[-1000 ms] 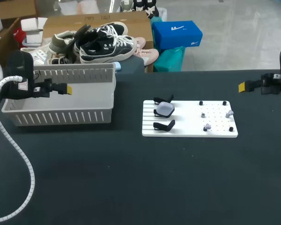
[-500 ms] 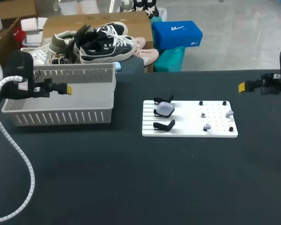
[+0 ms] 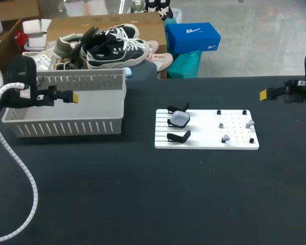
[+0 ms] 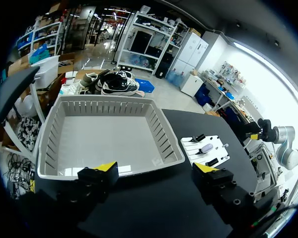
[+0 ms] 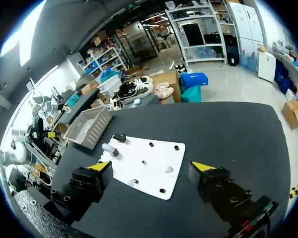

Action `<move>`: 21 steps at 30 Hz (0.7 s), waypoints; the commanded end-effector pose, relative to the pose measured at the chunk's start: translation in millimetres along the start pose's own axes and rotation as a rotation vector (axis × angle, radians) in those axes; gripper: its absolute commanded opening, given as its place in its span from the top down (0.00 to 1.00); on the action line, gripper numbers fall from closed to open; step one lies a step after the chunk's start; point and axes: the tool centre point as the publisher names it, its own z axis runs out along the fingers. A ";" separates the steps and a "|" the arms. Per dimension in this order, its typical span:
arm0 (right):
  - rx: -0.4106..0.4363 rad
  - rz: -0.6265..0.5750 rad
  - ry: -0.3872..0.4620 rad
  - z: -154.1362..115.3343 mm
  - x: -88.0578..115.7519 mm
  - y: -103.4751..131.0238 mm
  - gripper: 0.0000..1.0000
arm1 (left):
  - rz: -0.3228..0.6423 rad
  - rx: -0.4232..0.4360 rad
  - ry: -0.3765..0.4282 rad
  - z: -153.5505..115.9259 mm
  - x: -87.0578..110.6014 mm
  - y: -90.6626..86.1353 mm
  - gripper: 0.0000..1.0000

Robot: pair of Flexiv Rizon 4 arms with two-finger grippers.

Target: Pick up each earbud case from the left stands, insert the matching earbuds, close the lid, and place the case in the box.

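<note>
Left gripper [image 4: 155, 168] and right gripper [image 5: 150, 166] both spread wide, nothing held, earbud case [image 3: 180, 118] up on the middle stand
Left one hangs above the grey box [image 3: 66, 127]; right one sits out by the table's right edge, well apart from the white board [image 3: 206, 144], where small earbuds [image 3: 250, 123] dot the right half, away from the case

- Illumination is bright and even, from overhead; the black table [image 3: 143, 204] carries no hard shadows.
- The white board [image 3: 204, 135] is the brightest surface on the table.
- In the left wrist view, glare washes out the room beyond the board's side; the basket [image 4: 104, 144] floor is evenly lit.
</note>
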 end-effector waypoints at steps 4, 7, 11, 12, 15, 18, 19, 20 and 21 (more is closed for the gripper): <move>-0.001 -0.001 0.001 0.4 0.0 -0.7 0.00 | 0.212 0.071 -0.005 18.4 -5.6 -16.4 0.00; -0.001 -0.001 0.001 0.4 0.0 -0.7 0.00 | 0.317 0.115 -0.006 26.9 -4.9 -28.9 0.00; -0.001 -0.001 0.001 0.4 0.0 -0.7 0.00 | 0.405 0.167 -0.029 36.4 -5.6 -45.5 0.00; -0.001 -0.001 0.001 0.4 0.0 -0.7 0.00 | 0.428 0.168 -0.038 38.2 -5.4 -49.7 0.00; -0.001 -0.001 0.001 0.4 0.0 -0.7 0.00 | 0.428 0.168 -0.038 38.2 -5.4 -49.7 0.00; -0.001 -0.001 0.001 0.4 0.0 -0.7 0.00 | 0.428 0.168 -0.038 38.2 -5.4 -49.7 0.00; -0.001 -0.001 0.001 0.4 0.0 -0.7 0.00 | 0.428 0.168 -0.038 38.2 -5.4 -49.7 0.00; -0.001 -0.001 0.001 0.4 0.0 -0.7 0.00 | 0.441 0.170 -0.037 40.1 -5.2 -52.9 0.00; -0.001 -0.001 0.001 0.4 0.0 -0.7 0.00 | 0.451 0.182 -0.035 42.2 -3.9 -56.2 0.00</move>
